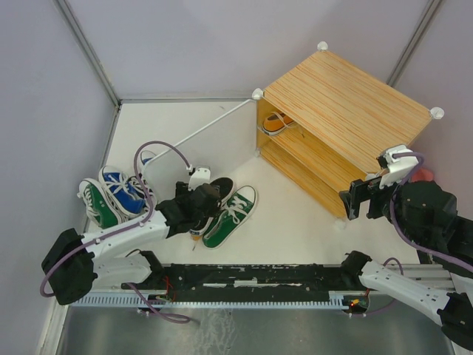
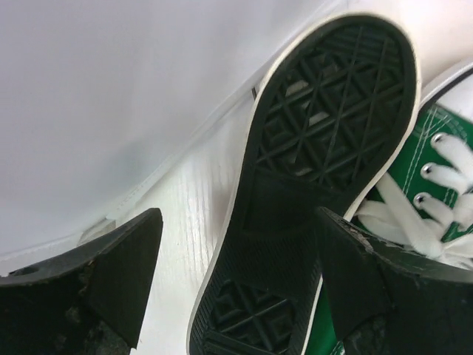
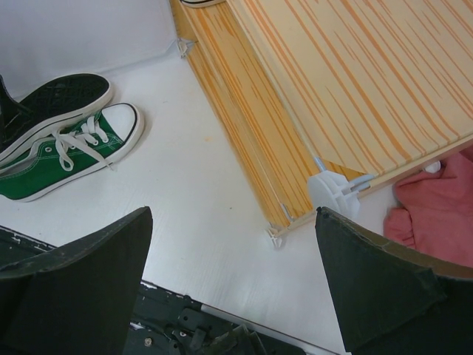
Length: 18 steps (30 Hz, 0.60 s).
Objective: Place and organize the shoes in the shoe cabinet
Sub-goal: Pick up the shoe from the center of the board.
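Observation:
A black shoe (image 1: 220, 187) lies on its side on the white floor, its sole (image 2: 325, 148) facing my left wrist camera. My left gripper (image 1: 207, 201) (image 2: 236, 281) is open, its fingers straddling the heel end, and white floor shows beside the left finger (image 2: 126, 266). A green shoe (image 1: 230, 216) (image 2: 425, 155) lies right beside the black one. Blue shoes (image 1: 122, 191) and another green shoe (image 1: 96, 203) sit at the left. An orange shoe (image 1: 277, 123) rests inside the shoe cabinet (image 1: 347, 118) (image 3: 355, 81). My right gripper (image 1: 358, 200) (image 3: 233, 281) hangs open and empty near the cabinet's front corner.
The cabinet's pale door panel (image 1: 214, 137) stands open towards the left. A pink cloth (image 3: 436, 207) (image 1: 423, 175) lies behind the cabinet's near right corner knob (image 3: 332, 191). Grey walls close in the white floor, and the arms' black rail (image 1: 251, 277) runs along the near edge.

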Each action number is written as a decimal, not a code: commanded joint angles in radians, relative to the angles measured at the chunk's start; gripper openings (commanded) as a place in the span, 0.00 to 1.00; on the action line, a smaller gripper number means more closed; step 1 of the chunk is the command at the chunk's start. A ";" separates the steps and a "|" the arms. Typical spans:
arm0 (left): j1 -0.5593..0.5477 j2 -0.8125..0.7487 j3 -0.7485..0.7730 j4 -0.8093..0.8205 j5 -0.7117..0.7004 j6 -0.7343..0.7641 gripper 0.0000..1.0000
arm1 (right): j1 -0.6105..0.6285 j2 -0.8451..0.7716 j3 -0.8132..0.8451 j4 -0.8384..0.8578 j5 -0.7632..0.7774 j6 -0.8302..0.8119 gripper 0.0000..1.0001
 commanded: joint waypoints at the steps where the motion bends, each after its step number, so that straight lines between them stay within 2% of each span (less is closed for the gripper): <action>1: 0.012 -0.027 -0.029 0.051 0.081 -0.031 0.87 | -0.001 -0.004 -0.012 0.051 0.011 0.009 0.99; 9: 0.011 -0.045 -0.034 0.076 0.179 -0.002 0.87 | -0.001 -0.004 -0.022 0.059 0.017 0.006 0.99; 18: 0.011 0.056 -0.057 0.070 0.148 -0.057 0.89 | -0.001 -0.008 -0.031 0.058 0.019 0.004 0.99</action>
